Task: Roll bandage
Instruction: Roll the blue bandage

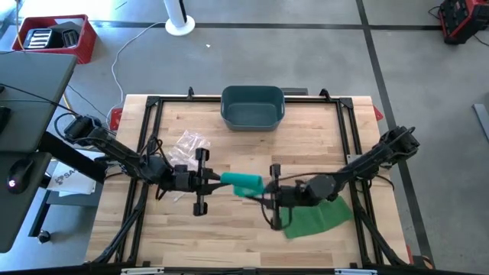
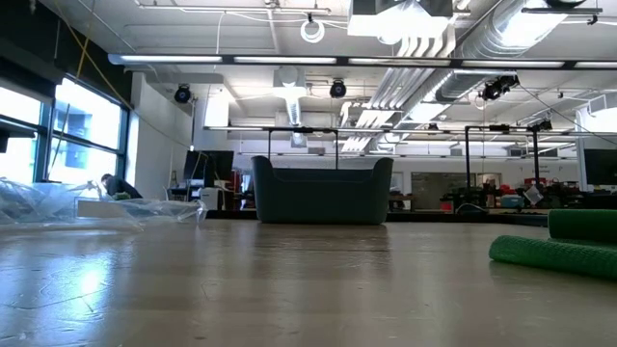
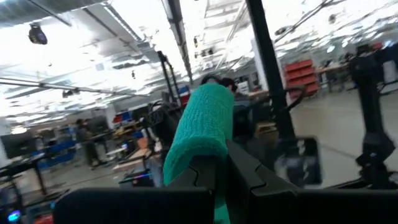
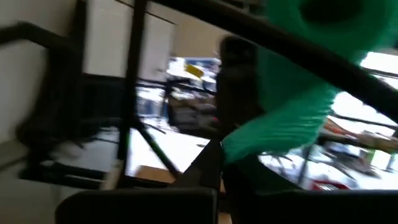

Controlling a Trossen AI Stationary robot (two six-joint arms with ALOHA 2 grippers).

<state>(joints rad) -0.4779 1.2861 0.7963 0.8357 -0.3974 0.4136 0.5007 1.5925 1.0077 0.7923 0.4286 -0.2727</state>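
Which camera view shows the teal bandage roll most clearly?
The left wrist view: the teal bandage roll fills the centre, clamped in the left pincer. The high view shows it small, between the left pincer and the right pincer. The right wrist view shows only a blurred part. The low view does not show it.
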